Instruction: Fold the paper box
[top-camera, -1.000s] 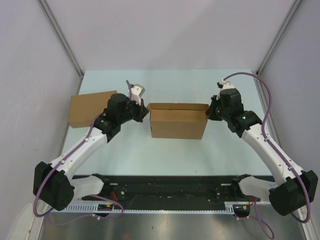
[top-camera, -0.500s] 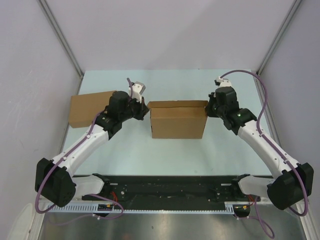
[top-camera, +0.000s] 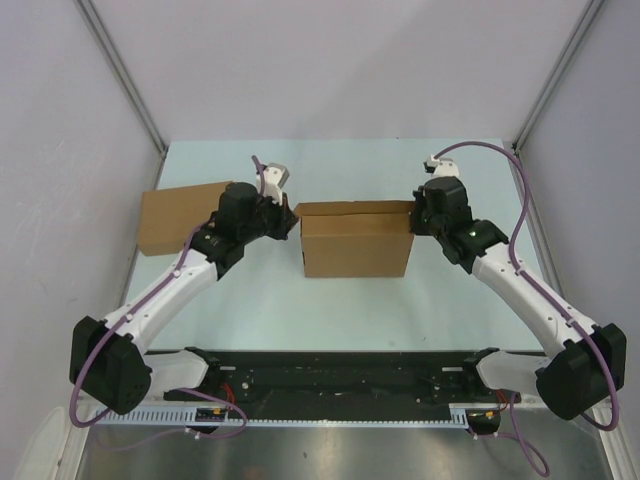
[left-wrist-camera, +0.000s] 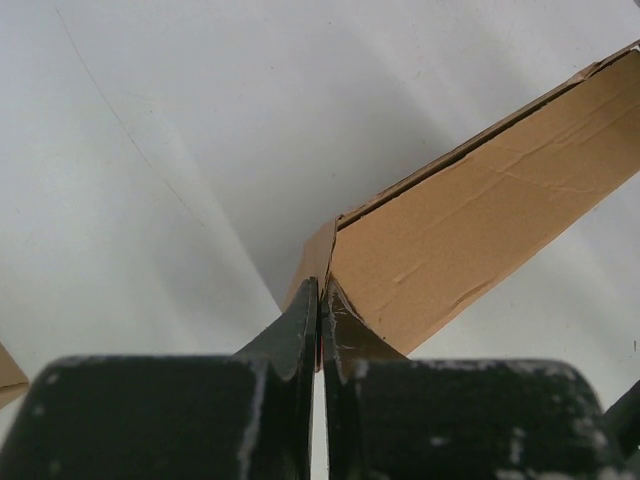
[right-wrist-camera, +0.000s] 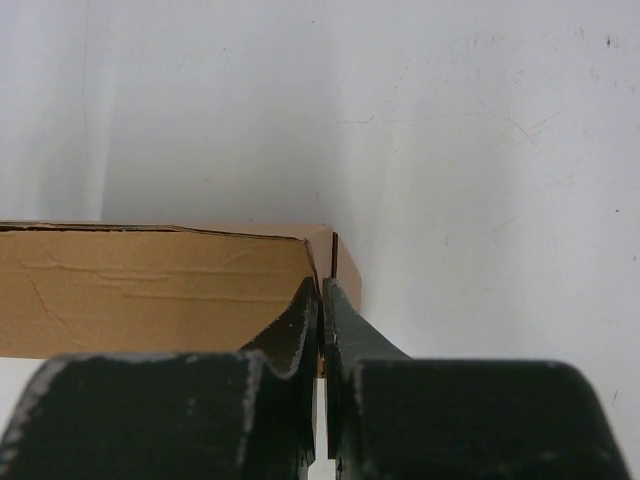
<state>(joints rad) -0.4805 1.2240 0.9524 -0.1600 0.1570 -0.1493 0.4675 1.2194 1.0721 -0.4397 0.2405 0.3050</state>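
Evidently the paper box stands on the desk, just right of the plain cardboard box. The left hand, between the two boxes, and the right hand, at the end farthest from the plain box, are each closed to a sliver. Each seems to pinch an upper end corner, probably to steady the walls for tucking.

I can read no text, label, brand or number in any view. The paper box, the other cardboard box and the surface all look unmarked to me.
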